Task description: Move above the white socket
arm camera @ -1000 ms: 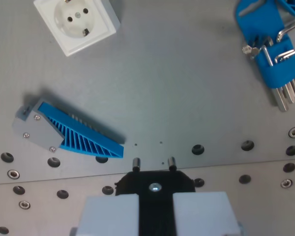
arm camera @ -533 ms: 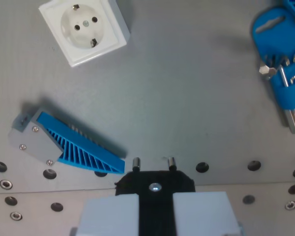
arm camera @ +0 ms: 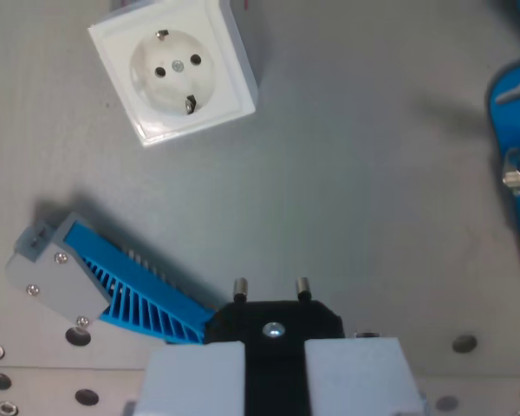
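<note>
The gripper [arm camera: 271,299] is clamping a black plug [arm camera: 273,328] between its pale fingers [arm camera: 195,377], two metal pins poking forward. The white socket [arm camera: 175,69] is sitting on the grey table [arm camera: 355,173] well ahead of the jaws and off toward the wrist view's left — apart from everything else. A blue-and-grey ribbed part [arm camera: 104,282] is lying just beside the jaws on that same side, and a blue tool holder [arm camera: 516,139] is peeking in far to the right.

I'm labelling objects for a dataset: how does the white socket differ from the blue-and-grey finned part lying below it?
The white socket is a square block in a single colour; the finned part is a long wedge, blue ribs with a grey end. The socket has a round recess with two holes facing up; the finned part shows parallel slats and small screws. The socket is fully visible; the finned part's tip is hidden behind the black plug. Both rest on the grey table, rotated askew.
</note>
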Action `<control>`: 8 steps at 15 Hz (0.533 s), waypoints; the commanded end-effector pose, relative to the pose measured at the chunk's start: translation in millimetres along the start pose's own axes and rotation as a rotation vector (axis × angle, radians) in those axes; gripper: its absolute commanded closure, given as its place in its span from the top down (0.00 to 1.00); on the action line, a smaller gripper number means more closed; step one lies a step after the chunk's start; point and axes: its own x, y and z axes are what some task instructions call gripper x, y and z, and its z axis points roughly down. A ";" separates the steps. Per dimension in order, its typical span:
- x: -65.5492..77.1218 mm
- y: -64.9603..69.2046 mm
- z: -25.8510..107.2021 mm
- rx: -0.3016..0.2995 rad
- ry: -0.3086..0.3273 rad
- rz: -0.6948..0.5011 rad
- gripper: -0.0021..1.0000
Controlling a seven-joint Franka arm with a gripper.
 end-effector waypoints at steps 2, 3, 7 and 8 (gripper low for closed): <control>2.9 -6.7 18.8 0.052 0.078 -0.147 0.00; 4.5 -8.6 23.6 0.053 0.080 -0.159 0.00; 11.7 -16.2 42.7 0.056 0.076 -0.193 0.00; 13.6 -17.9 47.4 0.056 0.074 -0.202 0.00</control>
